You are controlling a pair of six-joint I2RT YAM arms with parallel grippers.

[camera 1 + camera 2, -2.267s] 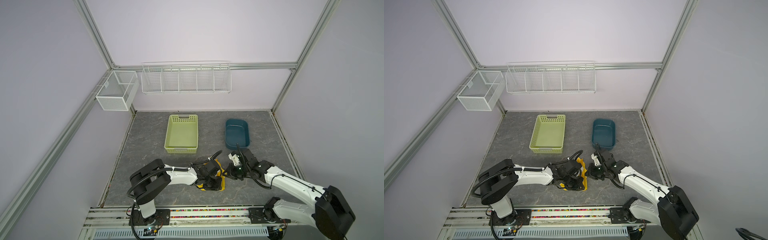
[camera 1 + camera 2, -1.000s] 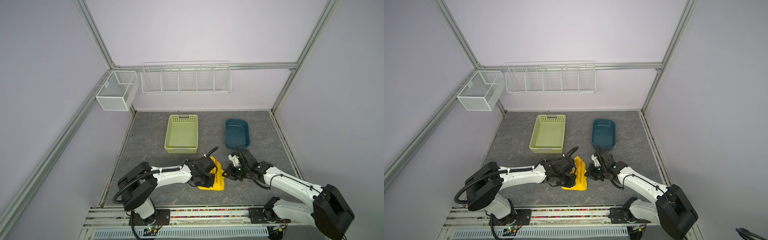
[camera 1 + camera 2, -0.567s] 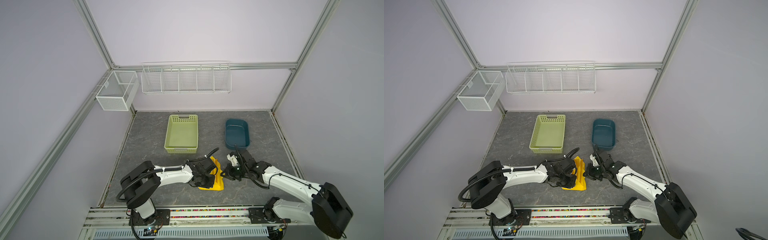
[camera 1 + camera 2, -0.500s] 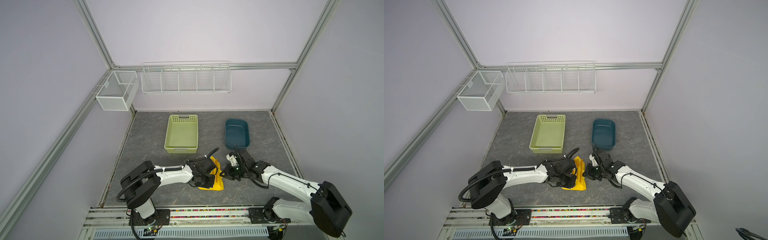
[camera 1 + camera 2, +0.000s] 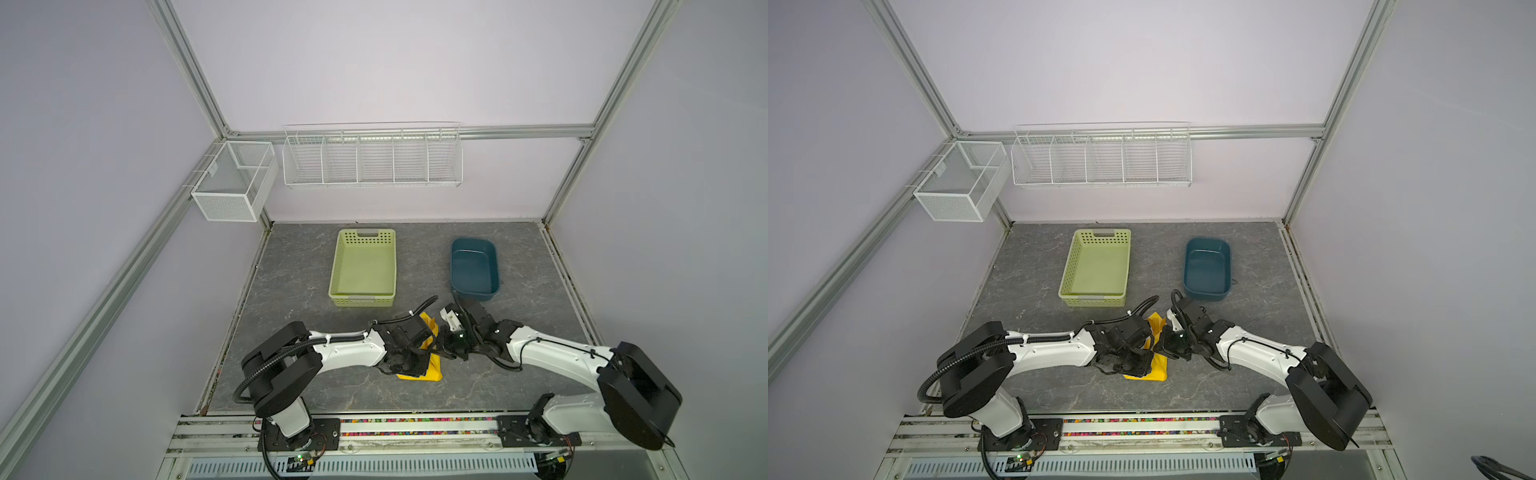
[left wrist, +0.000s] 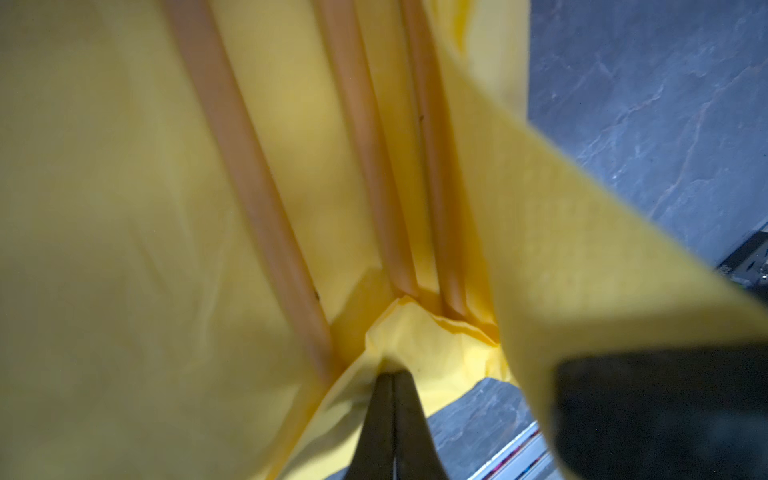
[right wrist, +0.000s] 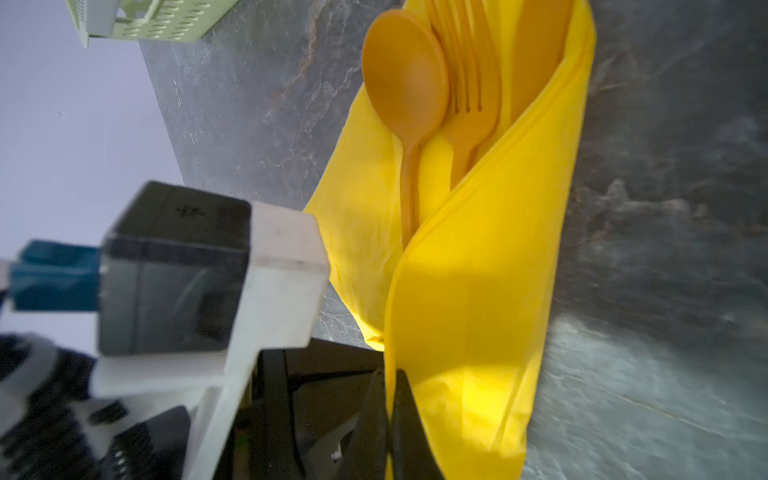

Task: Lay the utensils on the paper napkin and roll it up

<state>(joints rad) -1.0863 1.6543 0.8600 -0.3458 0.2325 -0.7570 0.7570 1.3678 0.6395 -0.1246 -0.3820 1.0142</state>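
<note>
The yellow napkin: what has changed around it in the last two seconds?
The right gripper slid closer to the left gripper. The napkin, earlier mostly hidden under the left gripper, now shows a side raised over the utensils; both pairs of jaws are shut on it. The green basket and blue tub stayed.

— What stands on your worktop (image 5: pixel 299 274), past the middle of the frame?
— A pale green perforated basket (image 5: pixel 361 300) sits upright at centre on the grey marbled surface. Right of it, well apart, you have a dark blue tub (image 5: pixel 478 294).
— And higher up?
— You'll see a white wire rack (image 5: pixel 372 160) on the back wall, and a white mesh box (image 5: pixel 226 207) at upper left.
</note>
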